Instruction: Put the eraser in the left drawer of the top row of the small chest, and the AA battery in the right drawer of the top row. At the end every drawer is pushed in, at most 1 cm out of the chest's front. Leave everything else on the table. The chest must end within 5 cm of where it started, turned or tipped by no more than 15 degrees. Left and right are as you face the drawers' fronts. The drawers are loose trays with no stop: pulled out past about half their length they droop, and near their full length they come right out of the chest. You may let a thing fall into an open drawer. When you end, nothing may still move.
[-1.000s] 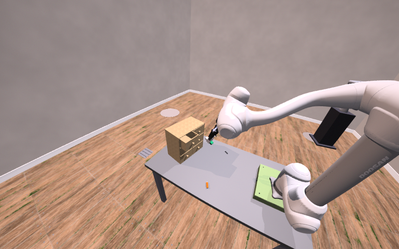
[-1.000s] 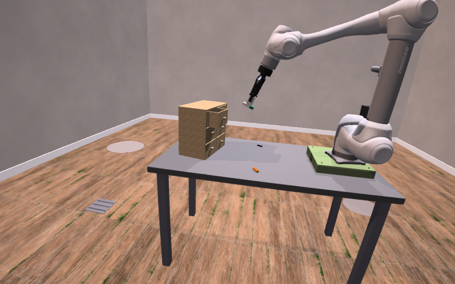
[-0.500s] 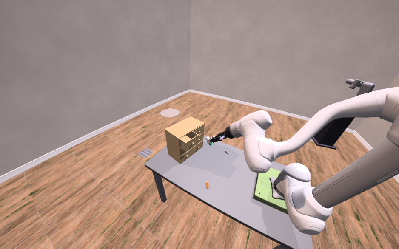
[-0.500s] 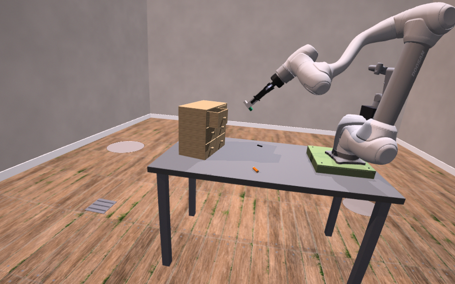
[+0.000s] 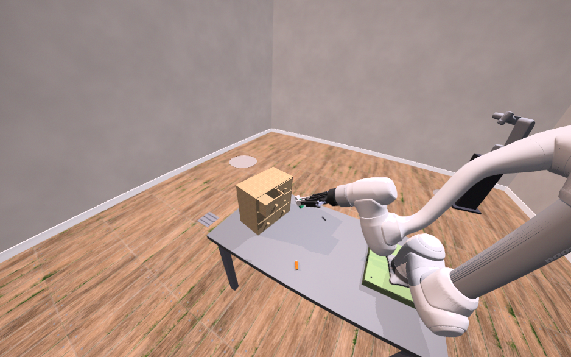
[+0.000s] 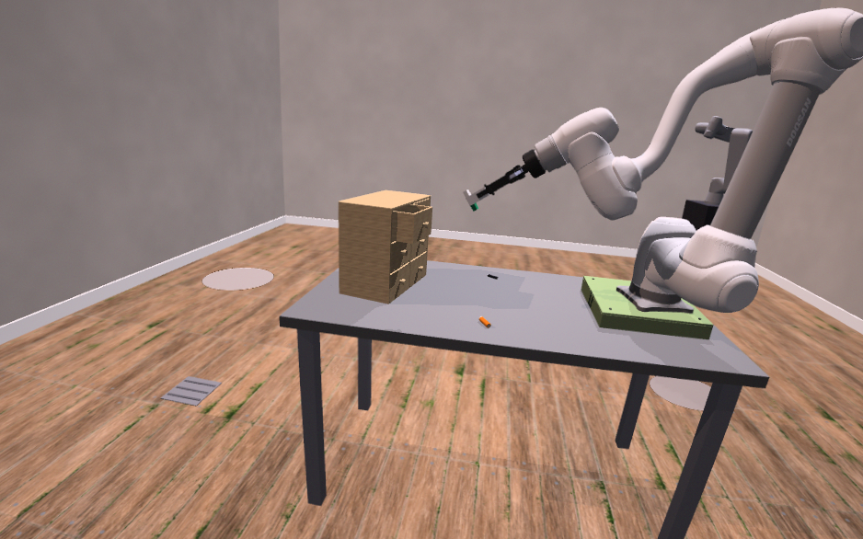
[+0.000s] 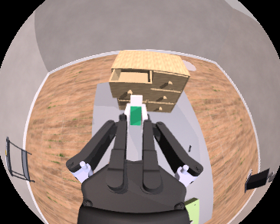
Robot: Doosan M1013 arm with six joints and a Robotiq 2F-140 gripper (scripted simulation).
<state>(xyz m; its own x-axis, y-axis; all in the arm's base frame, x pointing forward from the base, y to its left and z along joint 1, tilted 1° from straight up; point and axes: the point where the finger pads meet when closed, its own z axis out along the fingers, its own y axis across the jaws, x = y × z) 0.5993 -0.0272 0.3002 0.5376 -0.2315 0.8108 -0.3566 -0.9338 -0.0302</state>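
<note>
White-green eraser [image 7: 136, 111] held aloft; orange battery [image 5: 296, 264] lies on table; top-left drawer [image 5: 273, 193] open.

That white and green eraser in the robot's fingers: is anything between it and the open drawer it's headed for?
Nothing visible. The eraser hangs in open air before the chest, apart from it. The top-left drawer stands pulled out, its tray open.

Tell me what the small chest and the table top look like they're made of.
The small chest looks like pale wood or woven fibre with a matte finish: a fine tan grain or weave covers its sides. The table top looks like smooth grey laminate or painted metal, a flat, even colour; which one is unclear.
</note>
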